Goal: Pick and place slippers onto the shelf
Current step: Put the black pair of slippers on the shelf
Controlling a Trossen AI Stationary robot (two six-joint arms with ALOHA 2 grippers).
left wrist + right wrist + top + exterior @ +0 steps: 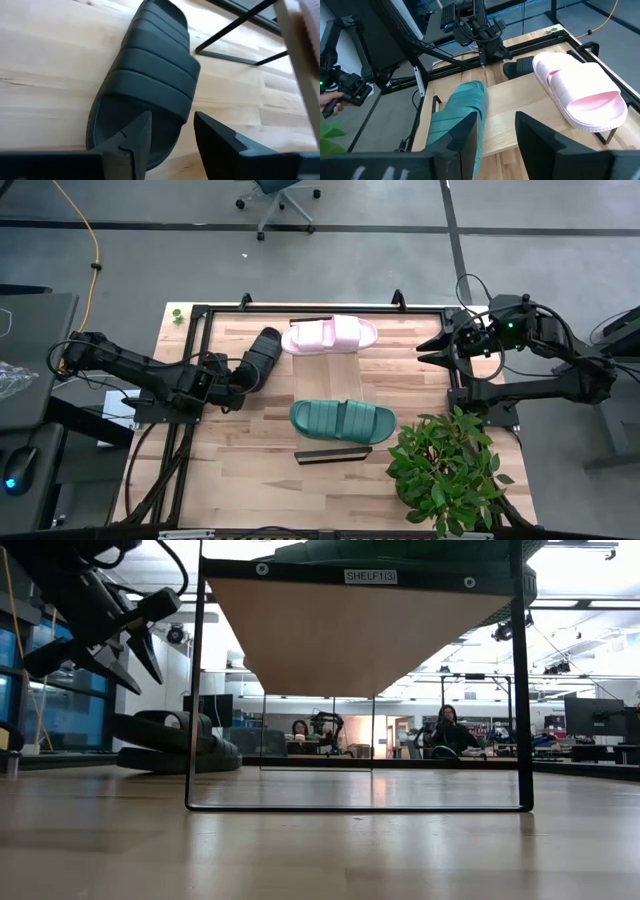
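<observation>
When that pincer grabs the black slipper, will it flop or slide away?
The black slipper looks thick and chunky, so it probably keeps its shape rather than flopping. It lies flat on the smooth wooden table, so a nudge might make it slide. The left pincer is open at its heel edge, a thin rim that may bend slightly.

Bright even overhead light; low view backlit w/ window glare, foreground tabletop (pixel 320 860) blurred.

One label can be read: a small white sticker (pixel 371 576) printed "SHELF1(3)", seen in the low view. It sits on the dark rail (pixel 300 571) along the near edge of the shelf (pixel 350 635). No other writing is legible.
</observation>
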